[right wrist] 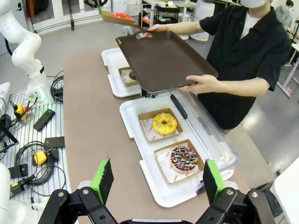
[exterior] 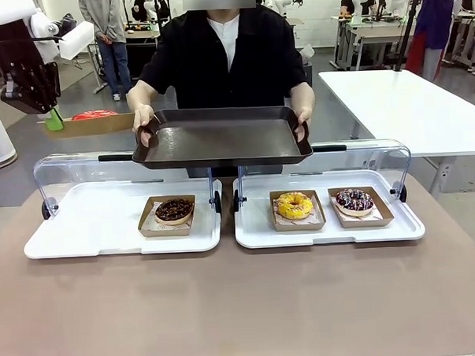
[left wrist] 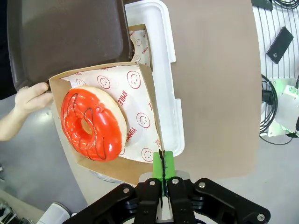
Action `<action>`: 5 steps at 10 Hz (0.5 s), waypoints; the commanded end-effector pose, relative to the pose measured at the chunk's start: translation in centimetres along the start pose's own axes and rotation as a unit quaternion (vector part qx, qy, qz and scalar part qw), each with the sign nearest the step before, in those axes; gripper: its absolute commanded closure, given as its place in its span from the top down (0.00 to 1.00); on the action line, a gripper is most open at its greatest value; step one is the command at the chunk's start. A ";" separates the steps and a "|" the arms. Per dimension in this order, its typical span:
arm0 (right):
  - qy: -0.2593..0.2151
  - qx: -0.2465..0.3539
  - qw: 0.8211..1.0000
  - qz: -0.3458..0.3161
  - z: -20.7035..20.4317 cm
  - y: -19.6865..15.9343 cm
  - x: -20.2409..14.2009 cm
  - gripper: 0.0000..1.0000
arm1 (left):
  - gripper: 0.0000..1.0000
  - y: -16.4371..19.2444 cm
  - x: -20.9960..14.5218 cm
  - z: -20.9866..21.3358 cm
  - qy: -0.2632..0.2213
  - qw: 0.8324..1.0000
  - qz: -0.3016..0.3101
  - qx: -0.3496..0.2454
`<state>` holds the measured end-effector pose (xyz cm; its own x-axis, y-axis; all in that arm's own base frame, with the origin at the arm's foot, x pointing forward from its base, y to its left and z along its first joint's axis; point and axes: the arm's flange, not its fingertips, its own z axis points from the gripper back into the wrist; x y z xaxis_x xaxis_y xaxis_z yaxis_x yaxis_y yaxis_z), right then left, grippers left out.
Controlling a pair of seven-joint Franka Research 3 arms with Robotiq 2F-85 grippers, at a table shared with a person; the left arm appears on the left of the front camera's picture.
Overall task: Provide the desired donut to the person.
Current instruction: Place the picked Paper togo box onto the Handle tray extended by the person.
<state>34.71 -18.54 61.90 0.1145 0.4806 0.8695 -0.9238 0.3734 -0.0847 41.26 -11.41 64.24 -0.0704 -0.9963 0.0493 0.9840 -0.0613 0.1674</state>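
A red-glazed donut (left wrist: 91, 123) lies in a brown cardboard tray (left wrist: 140, 84) lined with printed paper. My left gripper (left wrist: 163, 161) is shut on that tray's edge and holds it in the air at the far left (exterior: 89, 124), just beside the person's hand. The person (exterior: 220, 49), in a black top over a white shirt, holds a dark serving tray (exterior: 222, 135) with both hands above the table. My right gripper (right wrist: 156, 179) stands open over the near table edge, nothing between its fingers.
Two white display trays (exterior: 97, 223) (exterior: 397, 226) with raised clear lids sit on the table. They hold a chocolate donut (exterior: 174, 211), a yellow donut (exterior: 294, 205) and a sprinkled chocolate donut (exterior: 354, 200). A white table (exterior: 408, 107) stands at back right.
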 end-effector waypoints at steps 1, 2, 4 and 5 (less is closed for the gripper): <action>-0.007 0.000 1.000 0.002 -0.1 0.0 -0.1 1.00 | 0.01 0.0 0.0 0.0 0.000 1.000 0.000 0.000; -0.007 0.000 1.000 0.002 -0.1 0.0 -0.1 1.00 | 0.01 -0.9 1.8 1.4 0.016 1.000 0.006 0.020; -0.007 0.000 1.000 0.002 -0.1 0.0 -0.1 1.00 | 0.01 -0.7 5.4 4.0 0.019 0.999 -0.019 0.032; -0.007 0.000 1.000 0.002 -0.1 0.0 -0.1 1.00 | 0.01 0.3 7.8 4.7 0.029 0.998 -0.042 0.025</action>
<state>34.72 -18.53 61.90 0.1144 0.4808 0.8693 -0.9238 0.3733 -0.0848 39.15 -17.03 68.25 -0.1392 -0.9901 0.0177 0.9638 -0.1313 0.2321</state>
